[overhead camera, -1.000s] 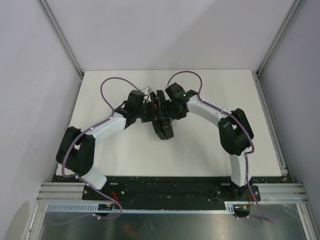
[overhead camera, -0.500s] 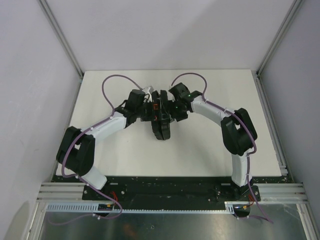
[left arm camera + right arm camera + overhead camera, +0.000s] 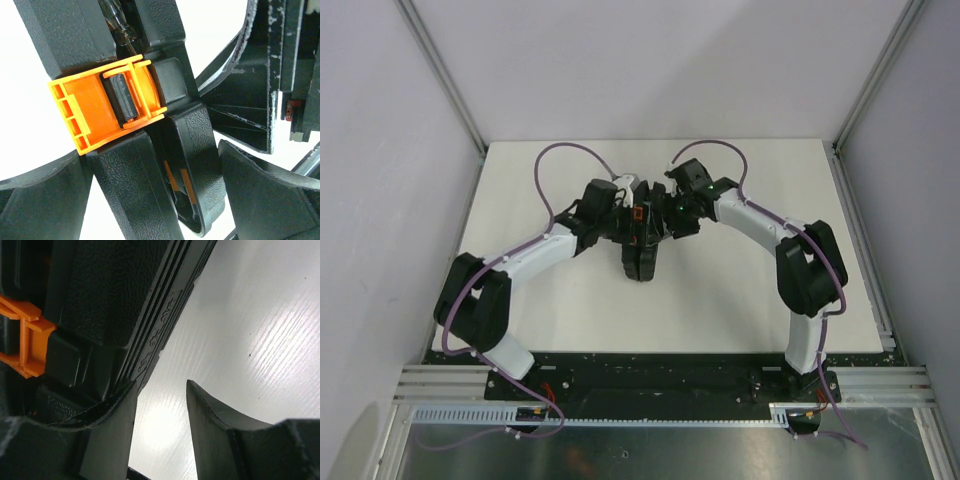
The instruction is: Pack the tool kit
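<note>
The tool kit (image 3: 640, 258), a black case, stands on edge mid-table with its two halves almost together. Its orange latch (image 3: 100, 107) hangs unfastened over the seam. Orange-striped tools (image 3: 187, 185) show through the slit between the halves. My left gripper (image 3: 623, 222) is open and straddles both halves from the left, with slim gaps beside its fingers (image 3: 40, 200). My right gripper (image 3: 665, 222) is open on the case's right side. One of its fingers (image 3: 107, 435) lies against the shell (image 3: 115, 295), and only bare table shows between its jaws.
The white table (image 3: 750, 290) is fenced by aluminium rails (image 3: 865, 240) at left and right and grey walls behind. Purple cables (image 3: 555, 160) loop above both wrists. The arm bases sit on the black plate (image 3: 650, 375) at the near edge.
Both grippers have stayed in about the same place. The case halves have come closer together and the case looks narrower and more upright. The right arm has shifted a little out to the right.
</note>
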Motion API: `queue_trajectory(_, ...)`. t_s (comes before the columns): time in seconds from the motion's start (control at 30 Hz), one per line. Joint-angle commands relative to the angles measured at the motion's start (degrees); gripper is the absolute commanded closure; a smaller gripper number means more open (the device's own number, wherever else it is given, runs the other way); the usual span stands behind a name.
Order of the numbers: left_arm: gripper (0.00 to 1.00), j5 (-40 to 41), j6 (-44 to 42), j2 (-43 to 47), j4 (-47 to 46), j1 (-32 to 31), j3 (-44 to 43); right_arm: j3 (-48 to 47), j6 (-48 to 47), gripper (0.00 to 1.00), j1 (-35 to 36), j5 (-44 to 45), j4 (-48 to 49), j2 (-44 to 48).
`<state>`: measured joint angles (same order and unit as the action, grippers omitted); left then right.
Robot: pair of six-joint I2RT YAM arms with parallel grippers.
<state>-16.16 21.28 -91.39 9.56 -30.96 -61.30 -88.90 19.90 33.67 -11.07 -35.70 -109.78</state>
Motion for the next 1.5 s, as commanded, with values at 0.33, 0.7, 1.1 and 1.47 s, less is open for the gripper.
queue_trajectory(0.33,0.01,-2.2,-15.5,-2.4,1.2,-11.1,1.4,2.2,8.0,0.51,0.0,-14.4,16.4,2.4)
queue_trajectory(0.7,0.30,12.1,-17.3,-3.7,4.7,-14.5,2.3,3.9,9.4,0.51,-1.3,-13.6,18.2,3.2)
queue_trajectory(1.1,0.70,14.7,-21.8,1.4,2.1,-14.6,5.9,5.3,4.6,0.51,-6.7,-6.3,12.8,7.5)
queue_trajectory(1.47,0.78,10.2,-31.7,5.9,-2.7,-15.6,13.1,9.6,1.6,0.50,-14.9,-19.9,15.1,15.4)
